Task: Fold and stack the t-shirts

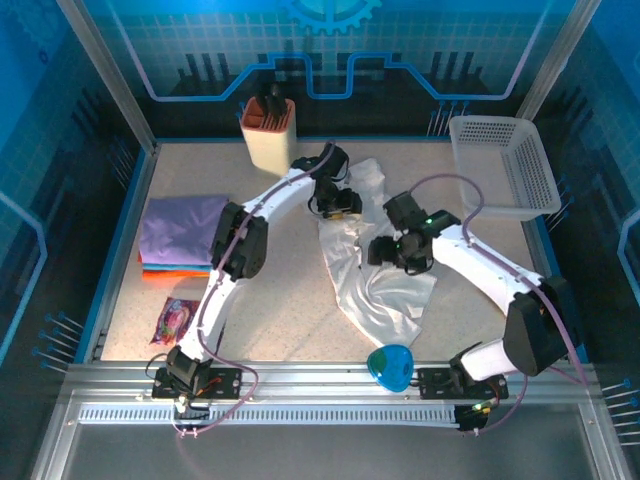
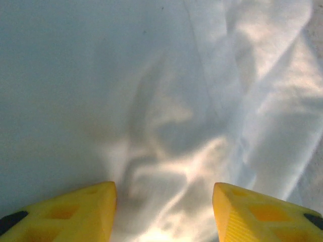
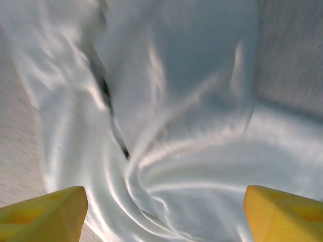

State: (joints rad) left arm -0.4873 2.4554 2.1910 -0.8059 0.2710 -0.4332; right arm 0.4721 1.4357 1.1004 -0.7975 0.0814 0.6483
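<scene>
Top external view has the white t-shirt (image 1: pixel 372 290) lying crumpled in a long, twisted strip just left of the white basket (image 1: pixel 470 125), starting level with the basket's far half and running on past its near end. The left gripper (image 1: pixel 338 203) hovers over the strip's far end, its yellow fingers (image 2: pixel 75 212) a moderate way apart, with bare cloth under the gap and nothing pinched. The right gripper (image 1: pixel 385 250) hangs over the middle of the strip, closer to the basket, with its jaws spread wide and empty above deep folds and a dark line in the cloth.

The step in hand looks like spreading the shirt flat before any fold. It probably goes best if each gripper takes a single layer at an edge or corner, not a bunch from the middle. The two can then draw apart low and slowly, so the soft cloth opens out instead of dragging in a rope.

Far left of the basket, well apart from it, a folded lavender garment (image 1: pixel 182 225) rests on an orange-edged one (image 1: pixel 170 268), the likely place to stack. A beige holder (image 1: pixel 268 145) stands left of the basket's far corner, close to the left arm. A shiny snack packet (image 1: pixel 175 320) lies nearer than the folded stack, and a blue object (image 1: pixel 390 367) sits nearer than the basket's near end. The holder and the basket's rim could catch a sweeping arm
</scene>
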